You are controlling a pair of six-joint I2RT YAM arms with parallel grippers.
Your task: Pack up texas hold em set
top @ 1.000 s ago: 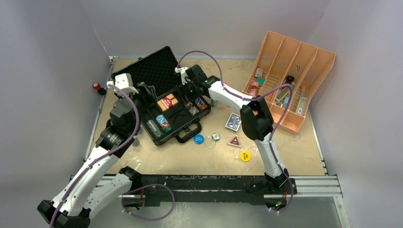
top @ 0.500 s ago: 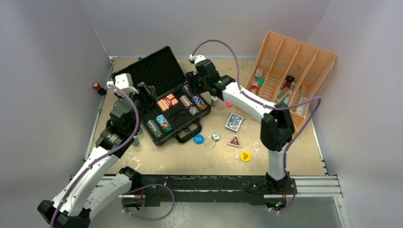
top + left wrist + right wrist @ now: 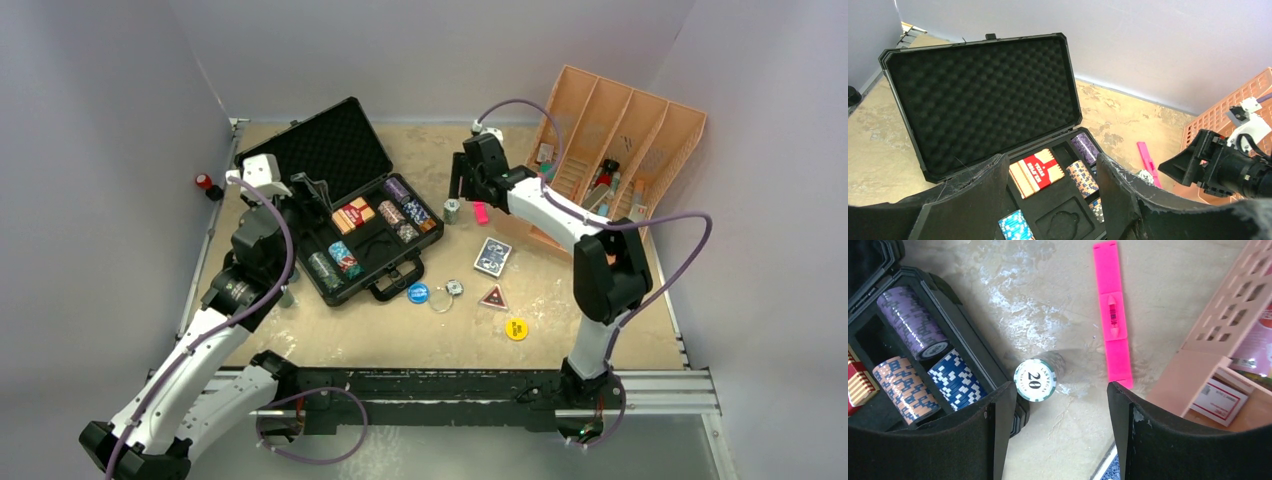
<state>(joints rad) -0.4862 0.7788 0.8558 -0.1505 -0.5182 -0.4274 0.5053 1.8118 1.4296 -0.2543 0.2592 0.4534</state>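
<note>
The black case (image 3: pixel 372 268) lies open at the left with its foam lid (image 3: pixel 983 95) raised. In its slots lie a red deck (image 3: pixel 1037 171) and purple (image 3: pixel 910 322), orange (image 3: pixel 900 387), blue (image 3: pixel 955 380) and teal (image 3: pixel 345 258) chip stacks. A green chip stack (image 3: pixel 1035 379) marked 20 stands on the table just right of the case. My right gripper (image 3: pixel 1060 435) hangs open and empty above it. A blue deck (image 3: pixel 492 256) and small discs (image 3: pixel 418 292) lie in front. My left gripper (image 3: pixel 1053 200) hovers open over the case, holding nothing.
A flat pink strip (image 3: pixel 1113 315) lies right of the green stack. The orange divided tray (image 3: pixel 610 165) with odds and ends stands at the back right. A red triangular piece (image 3: pixel 492 297) and a yellow disc (image 3: pixel 516 328) lie near the front. A red knob (image 3: pixel 204 182) sits at the left edge.
My right gripper has drawn back out of the case to the right and opened wider; the purple stack it covered now shows in its slot. The left arm has stayed still.
</note>
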